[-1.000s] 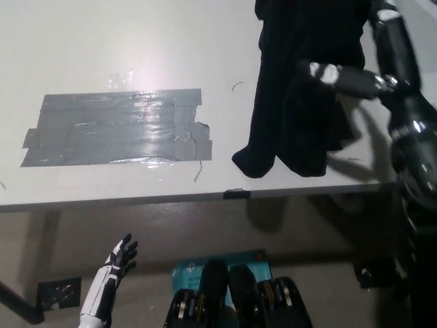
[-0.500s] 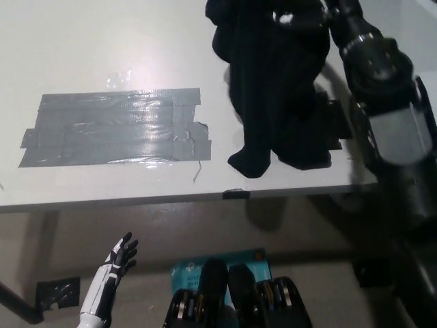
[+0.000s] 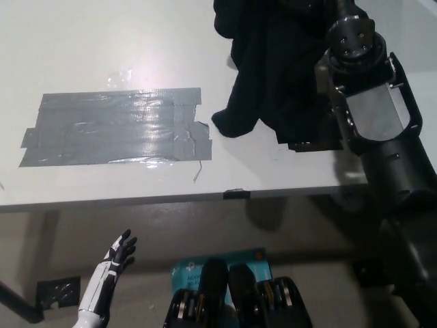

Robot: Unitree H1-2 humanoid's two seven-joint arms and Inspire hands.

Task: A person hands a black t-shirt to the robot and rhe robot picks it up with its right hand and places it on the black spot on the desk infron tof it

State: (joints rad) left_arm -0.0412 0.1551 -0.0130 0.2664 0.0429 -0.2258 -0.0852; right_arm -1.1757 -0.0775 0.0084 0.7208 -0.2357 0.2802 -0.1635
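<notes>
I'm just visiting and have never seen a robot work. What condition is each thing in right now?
Black t-shirt: bunched, hanging from above, lower end near the table, right of the tape.
Grey tape patch: flat on the table, bare.
Right arm: raised over the table; its hand is out of view.
Left hand: open, holding nothing, below the table edge.
Table: white, glossy.

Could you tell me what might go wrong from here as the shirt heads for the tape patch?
1. The shirt hangs low, its lower end close beside the patch; it could snag the patch's lifted edges.
2. The right hand is out of view beyond the top edge, so grip security cannot be checked.
3. The left hand rests below the desk, unable to help.
</notes>
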